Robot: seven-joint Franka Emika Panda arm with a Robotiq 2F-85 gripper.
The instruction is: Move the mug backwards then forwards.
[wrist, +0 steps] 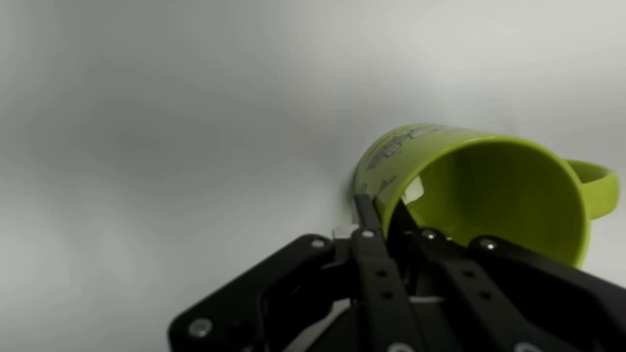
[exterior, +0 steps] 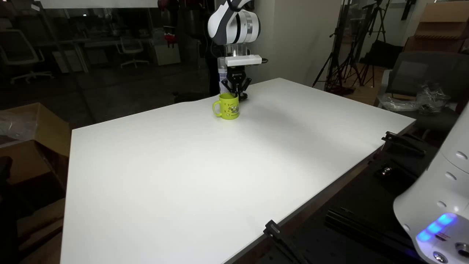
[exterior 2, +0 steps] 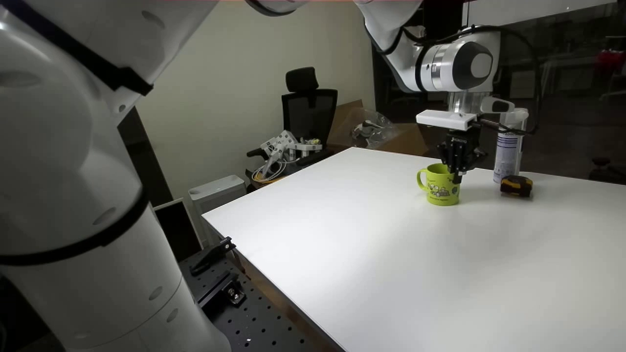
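Note:
The lime-green mug (exterior: pixel 227 108) stands upright on the white table near its far edge; it also shows in an exterior view (exterior 2: pixel 439 188). Its handle points away from the gripper side. My gripper (wrist: pixel 384 215) is shut on the mug's wall at the rim, one finger inside and one outside. In the wrist view the mug (wrist: pixel 415 146) shows its open mouth, with the handle to the right. In both exterior views the gripper (exterior: pixel 238 94) reaches down at the mug's rim on the side opposite the handle, here (exterior 2: pixel 458 177) partly overlapping the mug.
A taller white bottle with a blue label (exterior 2: pixel 507 154) stands close behind the gripper, also seen in an exterior view (exterior: pixel 222 79). A black and yellow tape measure (exterior 2: pixel 516 186) lies in front of the bottle. The white table (exterior: pixel 176 183) has its far edge just beyond these.

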